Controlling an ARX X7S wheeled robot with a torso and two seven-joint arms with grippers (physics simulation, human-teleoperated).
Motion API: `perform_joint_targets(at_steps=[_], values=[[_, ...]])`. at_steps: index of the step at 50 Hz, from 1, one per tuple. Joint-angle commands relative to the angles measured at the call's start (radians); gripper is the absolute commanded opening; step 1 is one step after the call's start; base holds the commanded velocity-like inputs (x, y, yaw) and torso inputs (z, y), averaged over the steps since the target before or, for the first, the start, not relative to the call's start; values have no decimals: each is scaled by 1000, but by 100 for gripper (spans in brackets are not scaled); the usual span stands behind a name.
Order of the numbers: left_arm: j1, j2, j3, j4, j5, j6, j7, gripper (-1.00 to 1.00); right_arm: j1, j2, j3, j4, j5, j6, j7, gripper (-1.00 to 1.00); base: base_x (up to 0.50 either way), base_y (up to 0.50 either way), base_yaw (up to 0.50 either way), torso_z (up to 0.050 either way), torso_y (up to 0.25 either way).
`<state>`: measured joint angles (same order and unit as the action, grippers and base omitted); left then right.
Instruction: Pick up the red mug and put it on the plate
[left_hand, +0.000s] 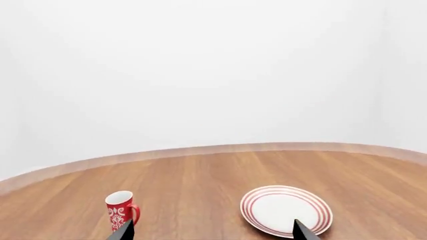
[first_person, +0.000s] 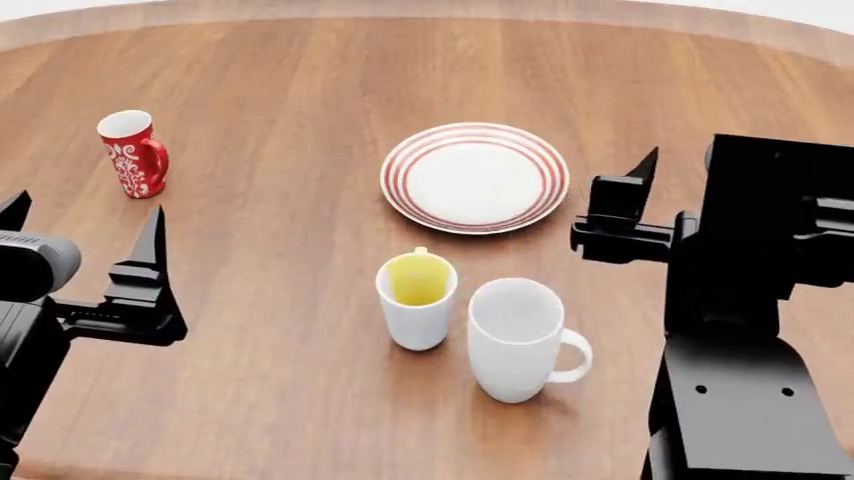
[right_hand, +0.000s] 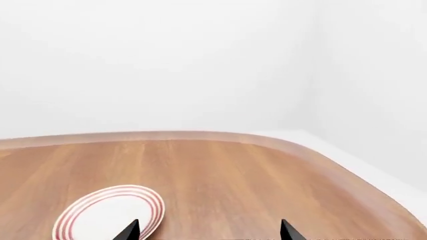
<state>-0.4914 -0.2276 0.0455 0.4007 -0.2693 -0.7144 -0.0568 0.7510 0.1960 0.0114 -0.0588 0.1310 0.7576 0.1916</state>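
Observation:
The red mug (first_person: 134, 152) with a white pattern stands upright at the far left of the wooden table, handle to the right. It also shows in the left wrist view (left_hand: 121, 210), just beyond one fingertip. The plate (first_person: 475, 178), white with red rings, lies empty at the table's middle and shows in both wrist views (left_hand: 285, 210) (right_hand: 110, 212). My left gripper (first_person: 86, 210) (left_hand: 212, 227) is open and empty, nearer to me than the red mug. My right gripper (first_person: 649, 165) (right_hand: 208, 227) is open and empty, right of the plate.
A white mug with a yellow inside (first_person: 416, 300) and a larger plain white mug (first_person: 518, 340) stand side by side on my side of the plate. The round table's far edge (first_person: 427, 10) curves along the back, with white wall beyond.

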Motion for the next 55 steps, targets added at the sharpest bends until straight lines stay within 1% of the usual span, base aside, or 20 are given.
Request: perform_joint_targets(at_steps=[1,12,55], values=[[-2,-4,1,-6,-6,4,-3,100,20,8,2,48,-12,-13,22,100,0,0,0,0,0],[-3,-7,4,-16,-11,11,-4,100,25,12,-6,57,-12,-14,27,100,42,0,0,0,0],[-1,-18,17,-35,-25,32,-17,100,24,22,-39,81,1,-26,27,100,500,0,0,0,0]])
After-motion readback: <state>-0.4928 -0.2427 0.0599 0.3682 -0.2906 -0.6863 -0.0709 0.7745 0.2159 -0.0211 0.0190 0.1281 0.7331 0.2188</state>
